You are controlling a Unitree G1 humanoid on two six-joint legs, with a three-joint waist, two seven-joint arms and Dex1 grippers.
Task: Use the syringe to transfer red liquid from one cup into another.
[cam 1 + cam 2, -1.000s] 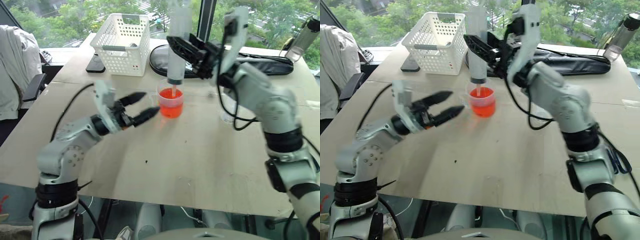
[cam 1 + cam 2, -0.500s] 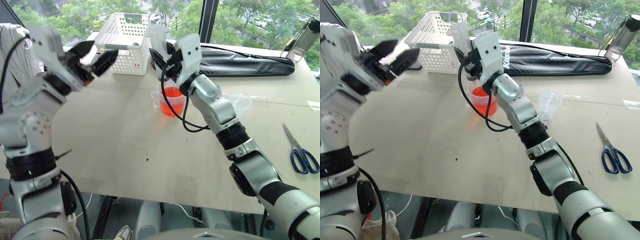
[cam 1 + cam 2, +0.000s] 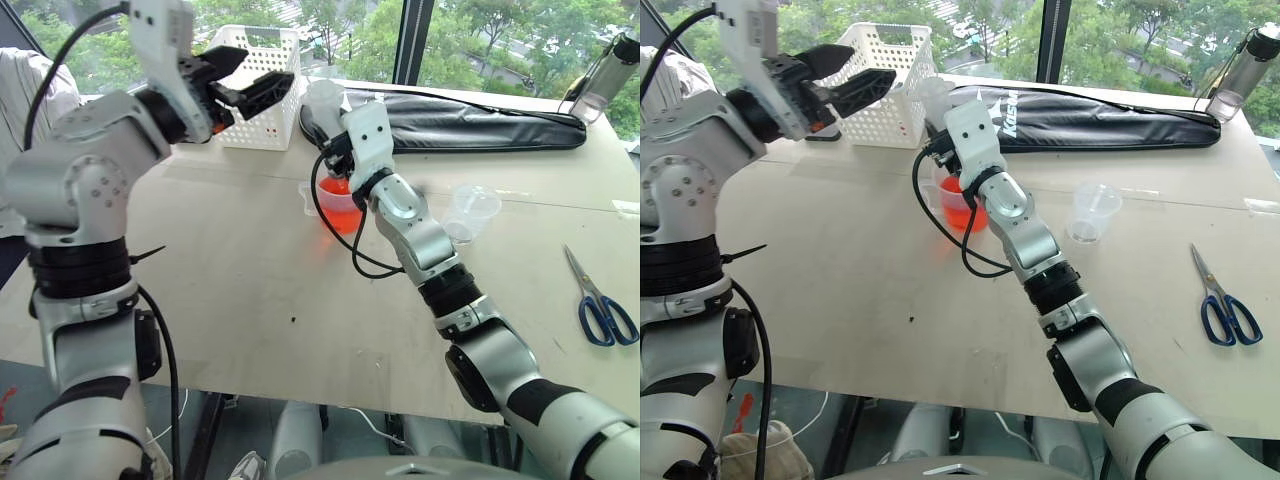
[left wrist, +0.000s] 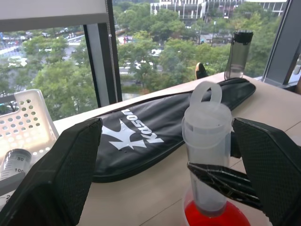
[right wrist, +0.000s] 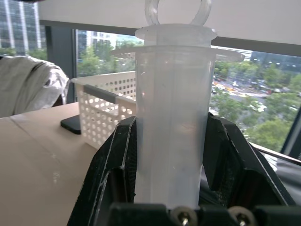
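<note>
Worktop (image 3: 250,300), far side: black bag (image 3: 480,125), white basket (image 3: 255,75). Centre: handled beaker (image 3: 340,205) of red liquid (image 3: 340,215); syringe (image 4: 206,146) upright in it, the right gripper's (image 5: 171,155) jaws clamped on its stiff, probably slippery barrel. Left gripper (image 3: 245,85), jaws apart, hovers near the plunger ring. Right: light, tippable small cup (image 3: 470,212); scissors (image 3: 600,305) well apart.

A white basket (image 3: 250,85) and a long black bag (image 3: 470,120) lie at the back of the worktop (image 3: 250,300). Blue scissors (image 3: 600,305) lie near its right edge.
</note>
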